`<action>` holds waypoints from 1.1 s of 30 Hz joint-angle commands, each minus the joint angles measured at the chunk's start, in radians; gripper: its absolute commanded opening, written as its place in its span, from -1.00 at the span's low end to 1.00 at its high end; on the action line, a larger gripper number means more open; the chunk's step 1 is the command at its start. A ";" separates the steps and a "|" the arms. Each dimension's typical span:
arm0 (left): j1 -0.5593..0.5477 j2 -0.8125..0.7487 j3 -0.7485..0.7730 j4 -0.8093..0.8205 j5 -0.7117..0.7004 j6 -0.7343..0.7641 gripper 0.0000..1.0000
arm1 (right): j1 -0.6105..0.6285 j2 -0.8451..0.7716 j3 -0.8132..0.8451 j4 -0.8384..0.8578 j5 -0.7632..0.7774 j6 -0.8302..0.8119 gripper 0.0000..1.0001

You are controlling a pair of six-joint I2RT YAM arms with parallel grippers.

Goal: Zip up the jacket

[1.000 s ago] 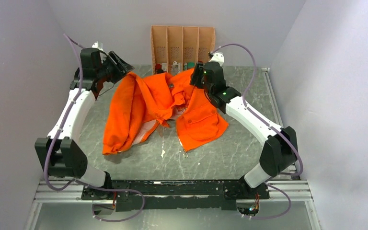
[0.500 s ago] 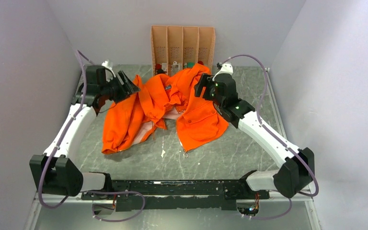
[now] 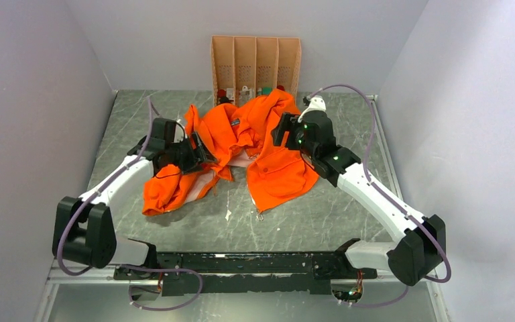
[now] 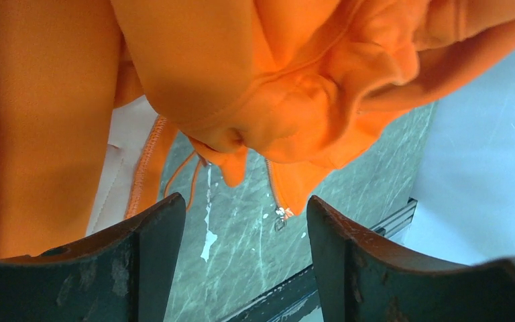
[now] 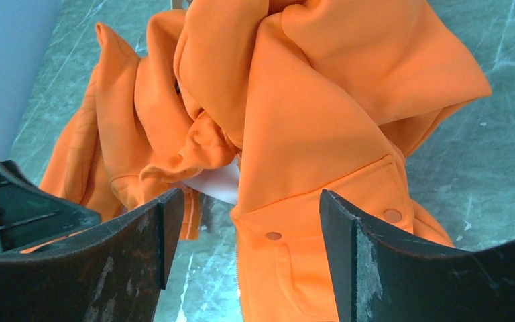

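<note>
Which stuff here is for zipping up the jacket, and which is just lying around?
For the job: orange jacket, its zipper, left gripper, right gripper.
Just lying about: brown slotted box at the back, small items at its foot.

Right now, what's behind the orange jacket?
A brown slotted rack stands behind the jacket. Small items at its foot show partly; the fabric covers the rest.

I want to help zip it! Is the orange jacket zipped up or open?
Open. The bright orange fabric jacket lies crumpled, its front halves apart with pale lining showing between, and one zipper edge lies loose, unjoined.
</note>
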 commanded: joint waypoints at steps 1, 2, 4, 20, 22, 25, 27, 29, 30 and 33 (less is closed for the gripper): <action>-0.013 0.053 -0.032 0.117 0.006 -0.050 0.44 | 0.003 -0.006 -0.005 -0.002 -0.021 -0.004 0.54; -0.013 0.069 -0.033 0.125 0.002 -0.054 0.45 | 0.003 -0.005 -0.002 -0.004 -0.021 -0.010 0.55; -0.013 0.099 -0.028 0.144 0.006 -0.063 0.46 | 0.003 0.000 0.004 -0.007 -0.021 -0.020 0.56; -0.013 0.275 0.018 0.294 0.031 -0.121 0.20 | 0.007 0.027 0.008 0.006 -0.069 -0.011 0.59; -0.012 0.284 0.028 0.305 0.040 -0.124 -0.14 | 0.008 0.030 0.009 0.009 -0.074 -0.008 0.59; -0.011 0.283 0.049 0.312 0.044 -0.133 -0.77 | 0.014 0.035 0.016 0.012 -0.087 -0.010 0.58; -0.011 0.271 0.064 0.312 0.045 -0.130 -0.84 | 0.027 0.042 0.026 0.014 -0.093 -0.018 0.56; -0.009 0.250 0.084 0.294 0.036 -0.119 -0.84 | 0.052 0.055 0.047 0.009 -0.084 -0.031 0.53; -0.009 0.234 0.095 0.279 0.025 -0.112 -0.84 | 0.066 0.062 0.060 0.004 -0.077 -0.035 0.52; 0.009 0.176 0.114 0.238 0.006 -0.093 -0.84 | 0.104 0.087 0.102 0.003 -0.064 -0.049 0.50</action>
